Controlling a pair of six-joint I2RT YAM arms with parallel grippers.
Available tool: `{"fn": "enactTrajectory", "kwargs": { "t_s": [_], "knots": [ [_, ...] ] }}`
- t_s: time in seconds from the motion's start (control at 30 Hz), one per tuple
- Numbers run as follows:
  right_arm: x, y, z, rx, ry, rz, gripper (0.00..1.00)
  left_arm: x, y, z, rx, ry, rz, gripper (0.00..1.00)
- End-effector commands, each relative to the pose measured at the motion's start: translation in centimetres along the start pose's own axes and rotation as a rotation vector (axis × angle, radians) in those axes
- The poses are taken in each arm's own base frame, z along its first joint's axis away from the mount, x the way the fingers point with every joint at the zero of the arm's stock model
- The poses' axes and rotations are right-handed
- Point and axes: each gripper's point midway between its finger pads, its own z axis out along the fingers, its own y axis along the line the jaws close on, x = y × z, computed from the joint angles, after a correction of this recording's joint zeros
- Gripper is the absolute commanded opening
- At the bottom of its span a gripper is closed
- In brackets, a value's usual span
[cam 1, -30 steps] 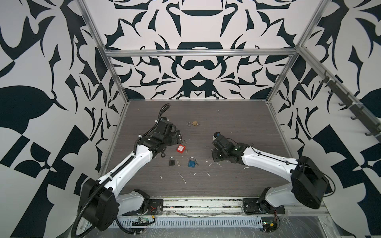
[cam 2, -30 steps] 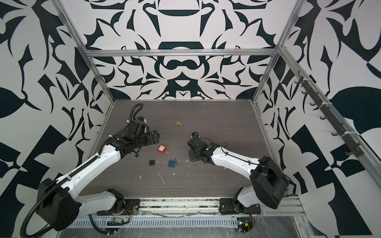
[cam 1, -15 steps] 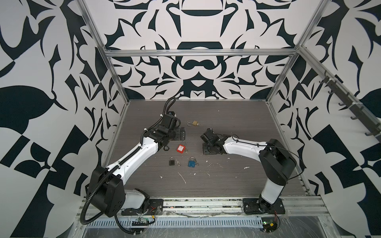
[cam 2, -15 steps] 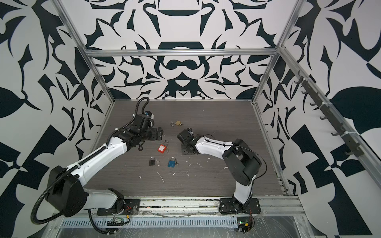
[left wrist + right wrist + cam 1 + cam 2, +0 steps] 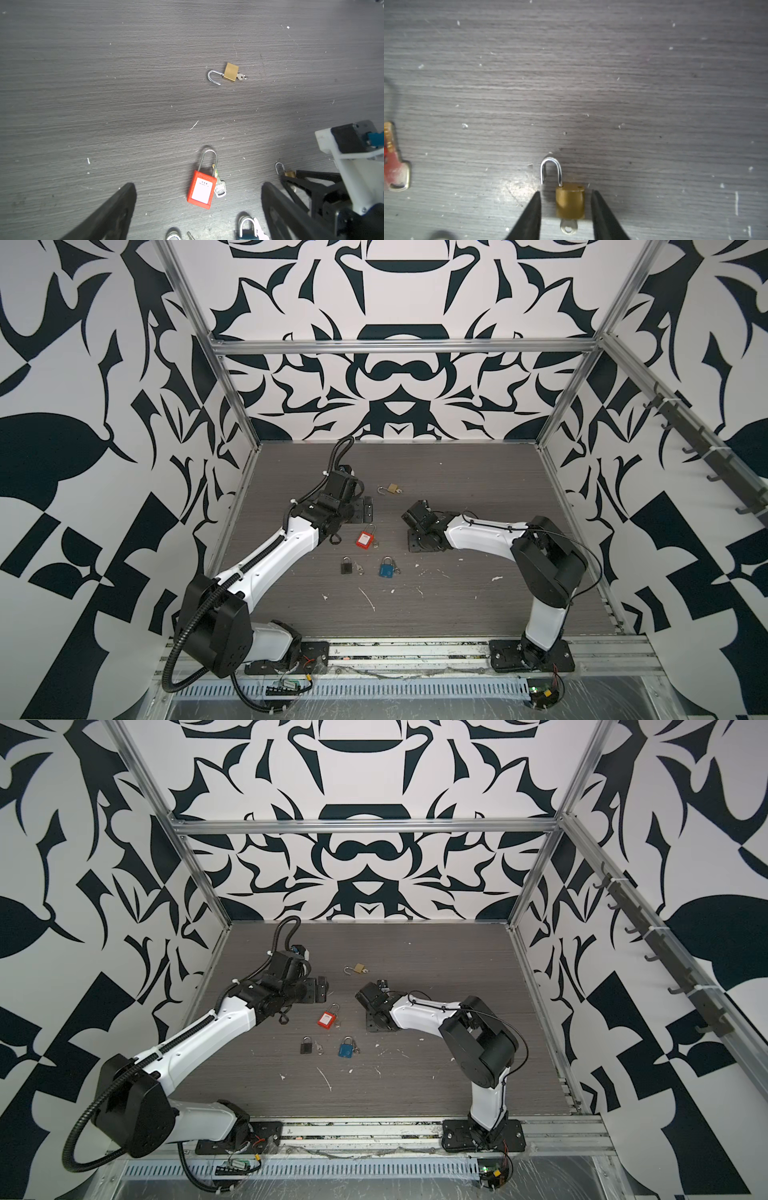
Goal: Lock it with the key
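A small brass padlock [image 5: 570, 200] lies on the grey table with its shackle [image 5: 551, 170] swung open and a key [image 5: 568, 227] in its base. My right gripper [image 5: 565, 192] is open, one finger on each side of the body, with a gap on both sides. The left wrist view shows this padlock [image 5: 289, 173] at the right gripper's tips. In both top views the right gripper [image 5: 413, 540] [image 5: 370, 1020] covers it. My left gripper [image 5: 198, 184] [image 5: 368, 508] stands wide open above a red padlock [image 5: 201, 190], holding nothing.
A larger brass padlock [image 5: 391, 489] with an open shackle and a key [image 5: 241, 77] lies further back. The red padlock [image 5: 364, 540], a black padlock [image 5: 346, 566] and a blue padlock [image 5: 386, 568] lie mid-table with loose keys beside them. White flecks dot the front area.
The right arm has folded and its gripper has shifted left and back; its jaws have spread apart around the small brass padlock. The left gripper has moved back and to the right.
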Motion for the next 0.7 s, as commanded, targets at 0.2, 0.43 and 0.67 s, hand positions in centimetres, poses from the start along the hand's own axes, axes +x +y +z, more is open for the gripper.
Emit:
{"fn": "enactTrajectory", "kwargs": {
  "t_s": [0.2, 0.43, 0.67],
  "knots": [
    [-4.4, -5.0, -6.7, 0.022, -0.266, 0.093, 0.66, -0.3, -4.5, -0.3, 0.038, 0.006, -0.130, 0.87],
    [-3.0, -12.8, -10.6, 0.220, -0.400, 0.203, 0.96, 3.6, -11.5, 2.2, 0.038, 0.172, -0.173, 0.82],
    [-1.3, -16.6, -12.5, 0.294, -0.455, 0.307, 0.99, 7.6, -14.3, 5.4, -0.092, 0.421, -0.310, 0.76]
  ]
}}
